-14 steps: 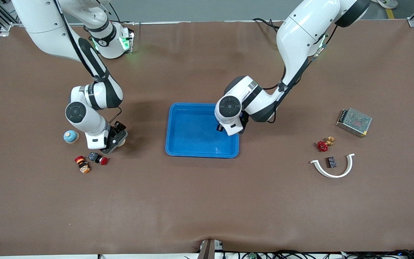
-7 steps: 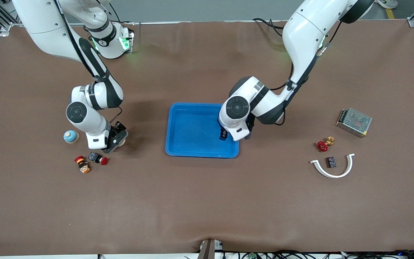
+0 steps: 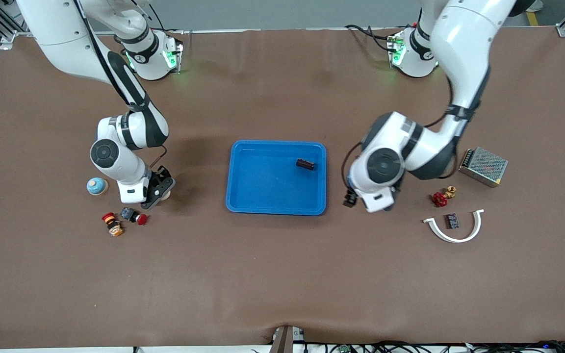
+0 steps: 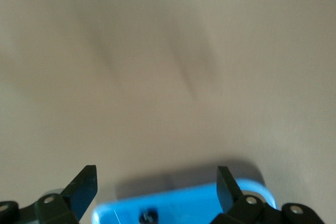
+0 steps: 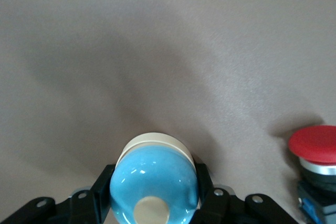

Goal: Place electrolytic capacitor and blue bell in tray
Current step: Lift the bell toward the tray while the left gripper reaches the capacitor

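Nearest the front camera, a white curved plastic arc (image 3: pixel 454 229) is lying toward the left arm's end of the table, with a small dark component (image 3: pixel 452 220) sitting inside its curve. Toward the right arm's end, a red-and-orange pushbutton part (image 3: pixel 112 224) and a red mushroom-head emergency button (image 3: pixel 134 215) are lying side by side; the red button (image 5: pixel 314 156) is also showing in the right wrist view.

Slightly farther from the camera, the left gripper (image 3: pixel 350 198) is hanging over bare table between the shallow bright-blue rectangular plastic tray (image 3: pixel 243 203) and a red-handled brass valve (image 3: pixel 442 196). Its fingers (image 4: pixel 84 188) are standing wide apart and holding nothing, with the tray's rim (image 4: pixel 184 203) showing between them.

At about the same depth, the right gripper (image 3: pixel 159 192) is sitting low at the table, its fingers (image 5: pixel 102 192) closing on a glossy light-blue bell with a cream rim (image 5: pixel 155 179); the bell's axis is running toward the wrist camera, its cream knob facing that camera. A second round blue-and-cream bell (image 3: pixel 96 186) is standing upright just beside the right arm, farther toward that arm's end of the table.

Farther still, a small dark cylindrical electrolytic capacitor (image 3: pixel 305 164) is lying on its side in the tray, near the corner farthest from the camera at the left arm's end, its long axis running roughly along the tray's length with a slight tilt. A perforated metal power-supply box (image 3: pixel 483 166) is resting near the left arm.
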You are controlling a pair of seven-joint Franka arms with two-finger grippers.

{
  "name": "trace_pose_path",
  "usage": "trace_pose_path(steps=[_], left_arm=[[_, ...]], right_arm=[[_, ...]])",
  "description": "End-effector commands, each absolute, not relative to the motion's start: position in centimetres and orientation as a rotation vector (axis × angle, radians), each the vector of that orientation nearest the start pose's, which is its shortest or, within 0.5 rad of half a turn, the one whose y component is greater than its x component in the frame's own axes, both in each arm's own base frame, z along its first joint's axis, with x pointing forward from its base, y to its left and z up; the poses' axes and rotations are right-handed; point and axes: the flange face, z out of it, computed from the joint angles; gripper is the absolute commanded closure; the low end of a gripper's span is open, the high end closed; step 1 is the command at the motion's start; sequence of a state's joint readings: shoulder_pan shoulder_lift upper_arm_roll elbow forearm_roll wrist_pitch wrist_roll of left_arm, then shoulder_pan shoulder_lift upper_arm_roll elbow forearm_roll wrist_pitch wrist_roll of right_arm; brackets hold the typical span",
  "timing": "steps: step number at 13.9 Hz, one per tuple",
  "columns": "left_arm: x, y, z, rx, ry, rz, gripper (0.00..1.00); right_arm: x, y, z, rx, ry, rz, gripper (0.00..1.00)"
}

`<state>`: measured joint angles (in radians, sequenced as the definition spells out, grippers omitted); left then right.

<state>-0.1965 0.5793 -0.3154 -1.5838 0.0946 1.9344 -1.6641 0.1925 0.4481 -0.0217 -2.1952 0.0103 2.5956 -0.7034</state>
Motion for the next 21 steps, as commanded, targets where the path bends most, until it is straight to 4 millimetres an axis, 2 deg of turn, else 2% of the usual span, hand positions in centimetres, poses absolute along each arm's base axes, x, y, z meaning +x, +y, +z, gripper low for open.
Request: trace_pose_path(steps=[1,2,4,6,7,10,11,13,14,16,18,21], left_arm=[[61.4,-24.6,30.0,-2.573,-1.486,0.25,0.0],[62.2,-22.2,29.7,-2.602,-1.429,0.251,0.0],[63.1,-19.1,28.6,-2.65,-1.305,0.268,0.0],[64.3,-15.0,27.9,-2.652,-1.25,0.244,0.0],[64.5,-14.3,27.5,-2.673,-1.192,0.23,0.0],[65.8,-9.6,25.5,-2.674,-1.117,0.179,0.0],[66.1,-9.2,25.0,-2.695,-1.09,0.165,0.0],[66.8,-7.0,24.9,-2.733,-1.055,0.152,0.0],[66.9,-6.3,24.7,-2.755,-1.008,0.162,0.0],[67.2,-4.4,24.2,-2.787,-0.957,0.17,0.0],[67.5,-4.0,24.0,-2.833,-0.877,0.158,0.0],[67.7,-2.2,22.8,-2.874,-0.767,0.159,0.0]], right_arm=[[54.6,11.0,20.4,-2.846,-1.282,0.153,0.59],[54.7,12.1,21.8,-2.86,-1.237,0.191,0.59],[54.4,15.0,24.8,-2.902,-1.136,0.252,0.59],[53.2,19.5,26.8,-2.962,-1.002,0.291,0.59],[52.1,22.1,27.3,-2.998,-0.931,0.289,0.59],[48.8,30.9,28.4,-3.082,-0.759,0.233,0.59],[48.0,33.1,28.7,-3.097,-0.713,0.209,0.59],[46.4,37.0,29.5,-3.082,-0.639,0.184,0.59],[45.9,38.5,29.7,-3.06,-0.628,0.184,0.59],[46.0,39.7,28.7,-3.046,-0.632,0.16,0.59],[46.1,40.3,27.6,-3.043,-0.642,0.14,0.59],[46.7,40.6,26.0,-3.057,-0.665,0.15,0.59]])
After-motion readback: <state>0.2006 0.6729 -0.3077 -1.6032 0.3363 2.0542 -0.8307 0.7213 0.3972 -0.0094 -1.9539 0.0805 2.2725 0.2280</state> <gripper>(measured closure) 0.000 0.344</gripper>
